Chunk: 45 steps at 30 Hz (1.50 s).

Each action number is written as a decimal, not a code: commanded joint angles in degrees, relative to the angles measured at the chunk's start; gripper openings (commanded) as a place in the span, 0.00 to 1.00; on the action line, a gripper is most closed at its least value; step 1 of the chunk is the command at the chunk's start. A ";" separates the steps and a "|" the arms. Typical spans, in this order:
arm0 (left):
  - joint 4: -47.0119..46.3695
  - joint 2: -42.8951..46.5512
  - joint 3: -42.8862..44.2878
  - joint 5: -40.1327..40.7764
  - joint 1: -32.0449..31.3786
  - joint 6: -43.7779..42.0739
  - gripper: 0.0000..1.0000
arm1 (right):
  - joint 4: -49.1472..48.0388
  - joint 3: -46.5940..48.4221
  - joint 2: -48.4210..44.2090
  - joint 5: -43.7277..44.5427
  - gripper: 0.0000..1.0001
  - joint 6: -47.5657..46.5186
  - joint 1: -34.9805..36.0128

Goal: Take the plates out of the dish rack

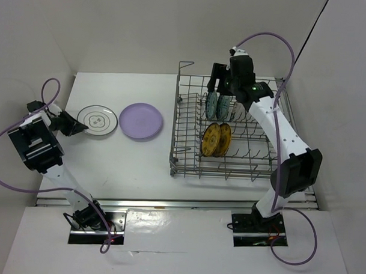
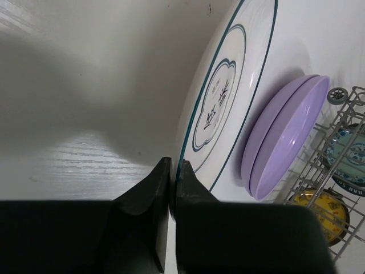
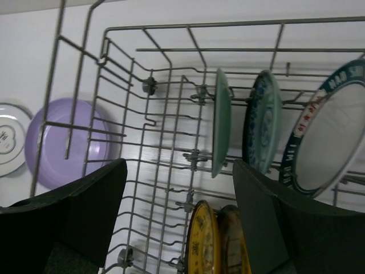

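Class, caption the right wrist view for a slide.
Open right gripper over grey wire dish rack holding teal plates, yellow-gold plates and a dark-rimmed white plate.

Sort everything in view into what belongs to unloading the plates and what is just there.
Job:
- rack
- teal plates
- yellow plates
- racked white plate
- unloaded white plate
- lavender plates
- left gripper
- right gripper

Just there:
- purple cables
- table

Your L end effector (image 2: 174, 166) sits w/ jaws nearly together at the white plate (image 2: 228, 85) rim. Lavender plates (image 2: 285, 131) stacked just beside; dish rack (image 2: 337, 95) at right.
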<state>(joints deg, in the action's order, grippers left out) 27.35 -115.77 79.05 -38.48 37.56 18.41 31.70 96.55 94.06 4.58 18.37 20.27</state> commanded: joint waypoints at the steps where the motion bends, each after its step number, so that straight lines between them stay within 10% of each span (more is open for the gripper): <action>1: -1.07 -2.53 -0.91 6.66 -0.03 -2.33 0.22 | 2.91 -0.58 -2.75 3.83 0.82 1.48 -2.60; 6: -0.02 -3.59 -0.91 9.91 -0.03 -2.86 0.55 | 12.49 3.45 3.39 14.92 0.92 1.49 -3.74; 18: 6.56 1.14 -0.38 14.04 -0.03 -6.72 0.62 | 10.41 1.71 5.43 27.23 0.91 1.85 -6.20; 23: 11.14 5.63 0.93 17.39 -0.03 -10.50 0.63 | 3.90 0.65 9.20 19.16 0.86 -2.11 -9.02; 31: 16.84 18.63 0.93 17.04 -0.03 -16.30 0.62 | 1.35 3.29 14.22 18.55 0.56 -1.41 -10.08; 37: 20.45 28.38 1.46 13.97 -0.03 -20.08 0.62 | 0.38 2.59 13.69 21.67 0.02 -1.41 -9.55; 45: 25.38 36.75 7.25 10.01 -4.24 -27.11 0.77 | -4.27 3.99 5.70 36.63 0.00 -12.11 -5.16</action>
<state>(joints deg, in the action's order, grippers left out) 50.59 -83.05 81.80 -24.36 35.18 -4.54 35.27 97.89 107.50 32.95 11.09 13.93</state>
